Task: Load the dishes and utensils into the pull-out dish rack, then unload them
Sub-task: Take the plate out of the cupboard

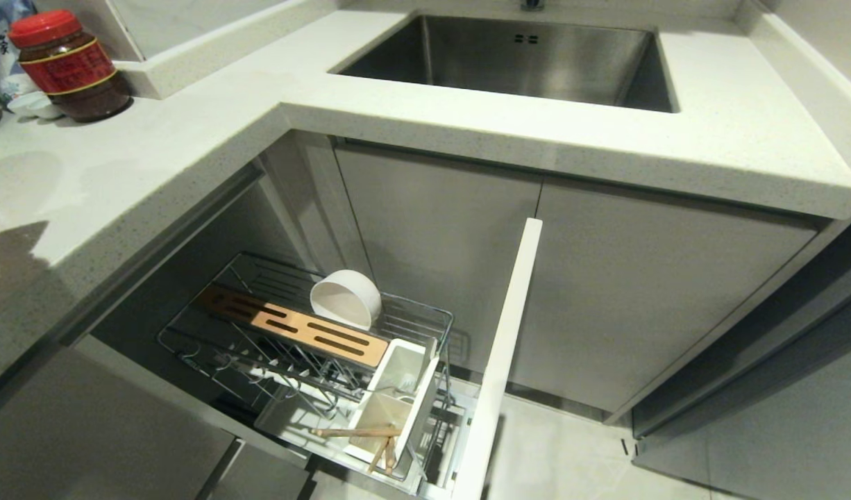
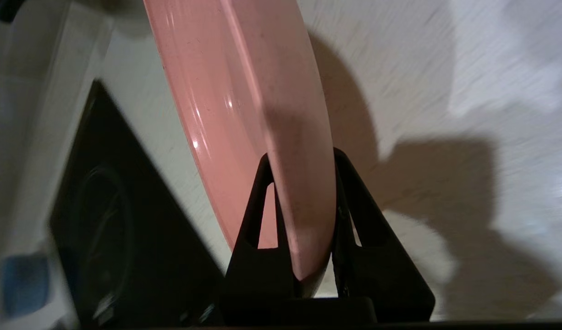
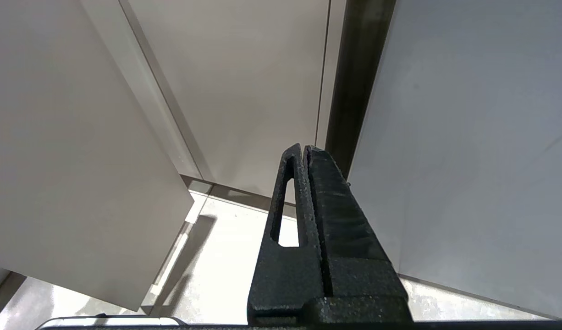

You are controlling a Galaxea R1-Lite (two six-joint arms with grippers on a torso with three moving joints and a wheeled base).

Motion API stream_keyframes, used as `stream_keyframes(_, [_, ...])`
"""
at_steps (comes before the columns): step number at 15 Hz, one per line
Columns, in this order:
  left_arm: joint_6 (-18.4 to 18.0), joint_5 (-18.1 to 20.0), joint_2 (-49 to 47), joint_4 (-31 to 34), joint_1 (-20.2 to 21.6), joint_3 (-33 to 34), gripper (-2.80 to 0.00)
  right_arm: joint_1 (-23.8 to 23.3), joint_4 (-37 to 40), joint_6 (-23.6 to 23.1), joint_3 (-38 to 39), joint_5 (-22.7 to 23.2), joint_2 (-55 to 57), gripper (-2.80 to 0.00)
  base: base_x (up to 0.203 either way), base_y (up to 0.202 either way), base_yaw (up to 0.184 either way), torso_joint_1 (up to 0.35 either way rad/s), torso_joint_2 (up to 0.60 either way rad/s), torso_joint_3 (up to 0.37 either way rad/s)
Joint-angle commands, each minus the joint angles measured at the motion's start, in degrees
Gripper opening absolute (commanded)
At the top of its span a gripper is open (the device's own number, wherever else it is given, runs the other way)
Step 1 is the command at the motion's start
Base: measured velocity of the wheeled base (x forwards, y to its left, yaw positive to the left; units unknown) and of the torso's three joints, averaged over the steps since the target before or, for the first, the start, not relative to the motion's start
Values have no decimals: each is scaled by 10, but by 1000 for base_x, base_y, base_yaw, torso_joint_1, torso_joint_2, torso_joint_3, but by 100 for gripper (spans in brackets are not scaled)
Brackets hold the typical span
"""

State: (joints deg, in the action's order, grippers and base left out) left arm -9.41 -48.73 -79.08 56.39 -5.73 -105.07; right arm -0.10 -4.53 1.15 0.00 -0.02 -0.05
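L tool point(image 2: 301, 160) clamping pink plate point(image 2: 244, 114) (wrist cam only), R tool point(image 3: 304, 149) closed, idle

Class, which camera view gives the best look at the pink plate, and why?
The left wrist view: the pink plate fills it, edge-on, gripped at its rim by the left gripper. Neither the head view nor the right wrist view shows it.

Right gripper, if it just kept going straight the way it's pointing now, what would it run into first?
Probably the pale cabinet door straight beyond the shut right gripper, close to the dark gap beside it. Nothing shows in between, though the wrist view gives little sense of depth.
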Motion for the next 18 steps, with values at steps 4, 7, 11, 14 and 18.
stream_keyframes(4, [-6,-29,-85,166,39,-48,-280,0,0,0,15,0,0,-280,0,0,0,0,0,0])
stream_keyframes(7, [-6,-30,-88,167,40,-38,-280,0,0,0,15,0,0,-280,0,0,0,0,0,0])
stream_keyframes(11, [-7,-30,-84,168,46,-21,-280,0,0,0,15,0,0,-280,0,0,0,0,0,0])
stream_keyframes(14, [-8,-30,-78,177,46,-12,-280,0,0,0,15,0,0,-280,0,0,0,0,0,0])
stream_keyframes(18, [-8,-26,-74,176,45,-13,0,0,0,0,15,0,0,-280,0,0,0,0,0,0])
